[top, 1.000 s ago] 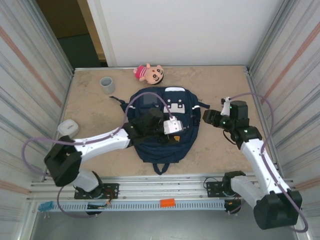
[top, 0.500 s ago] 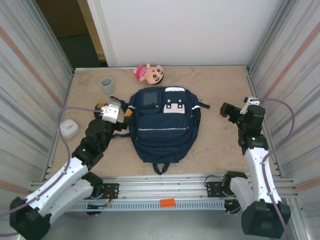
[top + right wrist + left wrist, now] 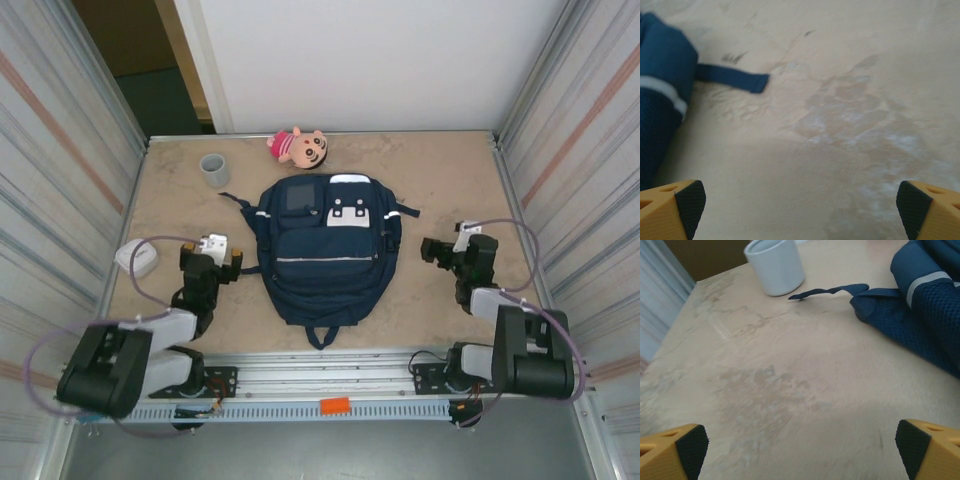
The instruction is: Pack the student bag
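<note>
The student bag [image 3: 325,250], navy blue with white stripes and a white buckle patch, lies flat in the middle of the table with its zips shut. My left gripper [image 3: 210,262] rests low just left of the bag, open and empty. In the left wrist view its jaws [image 3: 802,452] stand wide apart over bare table, with the bag's edge [image 3: 932,315] at the right. My right gripper [image 3: 436,250] sits right of the bag, also open and empty. The right wrist view [image 3: 800,207] has the bag's side [image 3: 660,105] and a loose strap [image 3: 732,77] at the left.
A pink plush doll [image 3: 300,147] lies behind the bag. A grey cup [image 3: 214,170] [image 3: 775,265] stands at the back left. A small white case [image 3: 137,258] lies near the left curtain. Striped curtains close in both sides.
My left arm has pulled off the bag's front and folded back to the bag's left. The right arm has drawn down and inward toward its base. The bag has not moved.
</note>
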Tool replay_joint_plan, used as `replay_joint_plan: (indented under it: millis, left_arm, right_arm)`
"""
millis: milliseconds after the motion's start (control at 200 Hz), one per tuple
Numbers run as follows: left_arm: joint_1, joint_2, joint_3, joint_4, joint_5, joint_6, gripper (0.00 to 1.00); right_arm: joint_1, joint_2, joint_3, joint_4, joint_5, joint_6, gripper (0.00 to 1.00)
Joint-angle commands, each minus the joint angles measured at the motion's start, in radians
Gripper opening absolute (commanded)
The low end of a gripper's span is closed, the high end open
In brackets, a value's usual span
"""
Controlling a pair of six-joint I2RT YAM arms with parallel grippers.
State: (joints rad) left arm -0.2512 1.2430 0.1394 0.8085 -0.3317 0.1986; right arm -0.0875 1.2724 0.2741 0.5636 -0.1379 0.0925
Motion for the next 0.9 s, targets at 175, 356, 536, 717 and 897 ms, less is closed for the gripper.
replay_joint_plan:
  millis: [175, 356, 536, 717, 897]
  left_arm:
    - [0.221, 0.271, 0.207, 0.113, 0.190, -0.184, 0.99]
    - [0.205, 0.268, 0.248, 0.027, 0.172, -0.170, 0.99]
    - [0.202, 0.270, 0.249, 0.029, 0.171, -0.166, 0.99]
    - [0.202, 0.266, 0.250, 0.020, 0.175, -0.167, 0.99]
    - [0.202, 0.267, 0.250, 0.021, 0.174, -0.167, 0.99]
  right_arm:
    - [0.033, 0.293, 0.054, 0.431, 0.001, -0.045, 0.99]
    - [0.045, 0.267, 0.141, 0.228, 0.119, -0.015, 0.99]
    - [0.038, 0.269, 0.142, 0.225, 0.111, -0.010, 0.99]
    - [0.038, 0.268, 0.142, 0.223, 0.110, -0.010, 0.99]
    - [0.039, 0.269, 0.142, 0.222, 0.112, -0.008, 0.99]
